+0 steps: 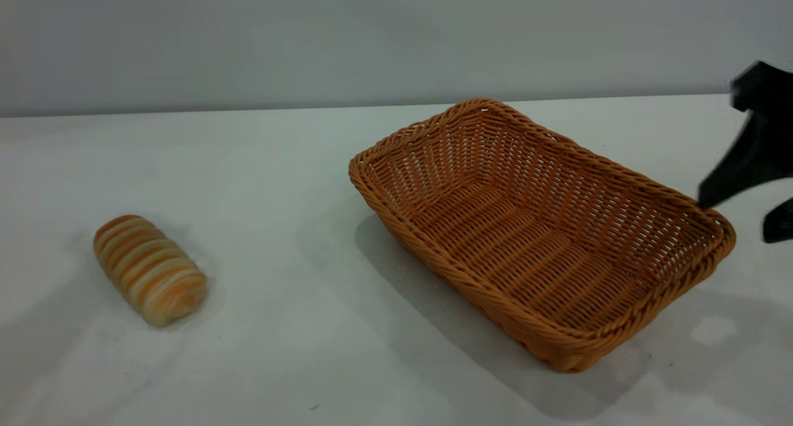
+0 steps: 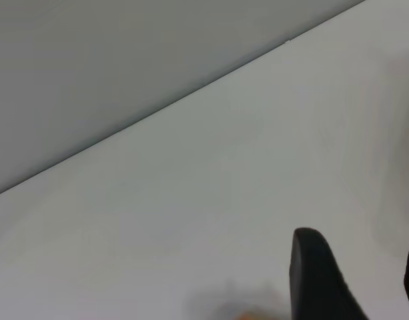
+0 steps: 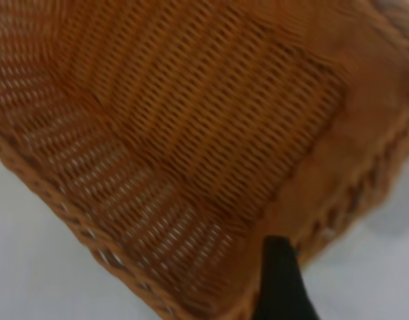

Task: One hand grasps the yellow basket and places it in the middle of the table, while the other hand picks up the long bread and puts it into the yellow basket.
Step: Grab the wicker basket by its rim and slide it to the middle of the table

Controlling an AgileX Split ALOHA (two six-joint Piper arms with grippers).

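Reading this as early in the task: yellow basket [image 1: 539, 234] sits right of centre on the table [image 1: 279, 166], angled, one short end lifted slightly judging by the shadow under it, though I can't confirm it's off the surface. Right gripper [image 1: 753, 206] is at the basket's near-right corner, one black finger tip touching the rim there, the other finger lower and outside the wall, so the fingers look spread around the rim, not clamped yet as far as I can tell. Right wrist view shows the basket interior filling the frame with one finger [image 3: 281, 283] at the braided edge, consistent with that. Long bread [image 1: 150, 269] lies on the table well left of the basket, untouched, nothing near it in the exterior view. Left gripper [image 2: 361, 280] only shows in its own wrist view: one dark finger plus a sliver of the other at the frame edge, gap between them, so apart and holding nothing. My call: basket placement in hand, bread pickup and drop-in both left to do.
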